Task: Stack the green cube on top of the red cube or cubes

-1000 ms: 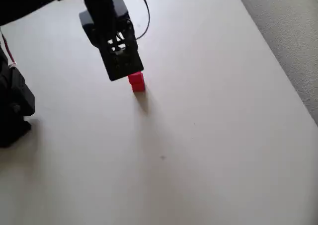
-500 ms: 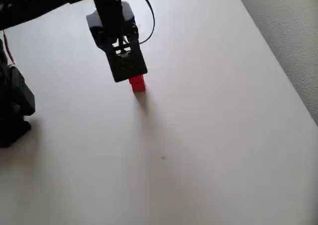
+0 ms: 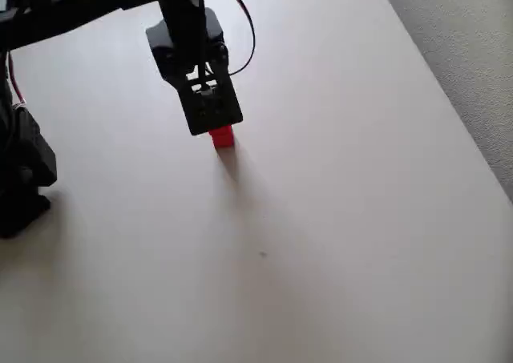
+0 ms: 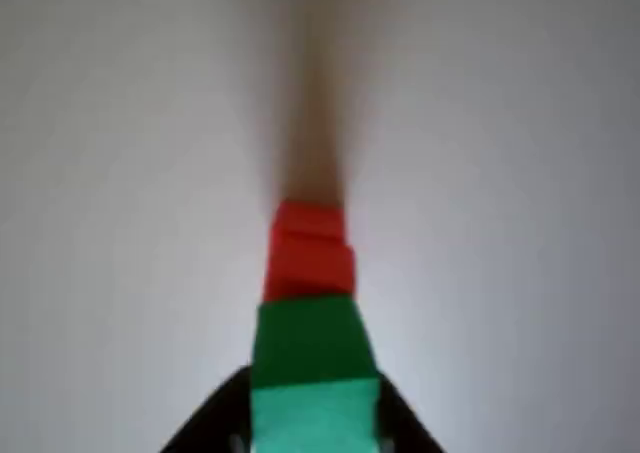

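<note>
**Green cube held above the two stacked red cubes**

In the wrist view, your gripper (image 4: 312, 443) sits at the bottom edge of the picture. Its two black fingers (image 4: 205, 423) close in on either side of the green cube (image 4: 312, 373), gripping it between them. The green cube fills the lower middle of that view, with a darker green face nearest the tips and a lighter green face closer to the camera.

Just beyond the fingertips, past the far edge of the green cube, you see the red cubes (image 4: 308, 253). They are stacked one on top of the other, the upper one turned slightly against the lower. The green cube overlaps the near edge of the red stack in the picture; you cannot tell from here whether it touches the stack. A soft dark shadow runs away from the stack, straight out from the fingertips across the pale table (image 4: 120, 173).

In the overhead view, the black gripper (image 3: 215, 123) hangs tip-down over the beige table (image 3: 337, 219), and the red cubes (image 3: 222, 136) peek out directly below its tips.
</note>
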Available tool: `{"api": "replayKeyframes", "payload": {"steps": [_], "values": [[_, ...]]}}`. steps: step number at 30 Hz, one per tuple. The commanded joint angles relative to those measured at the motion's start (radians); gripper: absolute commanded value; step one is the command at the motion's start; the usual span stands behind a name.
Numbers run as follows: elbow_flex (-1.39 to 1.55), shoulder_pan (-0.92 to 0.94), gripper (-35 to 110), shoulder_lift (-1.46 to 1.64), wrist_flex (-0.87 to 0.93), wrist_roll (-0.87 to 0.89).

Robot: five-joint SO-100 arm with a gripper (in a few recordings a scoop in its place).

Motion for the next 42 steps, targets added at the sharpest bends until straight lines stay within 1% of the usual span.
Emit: {"api": "replayKeyframes", "payload": {"steps": [1, 13, 17, 23, 28, 31, 35, 38, 42], "values": [[-0.066, -0.002, -2, 0.002, -0.009, 0.014], [-0.077, 0.009, -1, -0.025, -0.015, 0.006], [-0.078, 0.012, 4, -0.029, -0.017, 0.002], [-0.078, 0.014, 18, -0.029, 0.0, -0.009], [-0.078, 0.017, 23, -0.018, 0.011, -0.02], [-0.078, 0.018, 24, -0.003, 0.023, -0.028], [-0.083, 0.028, 24, 0.06, 0.058, -0.044], [-0.144, 0.032, 23, 0.115, 0.133, -0.06], [-0.13, 0.025, 22, 0.296, 0.164, -0.078]]}}
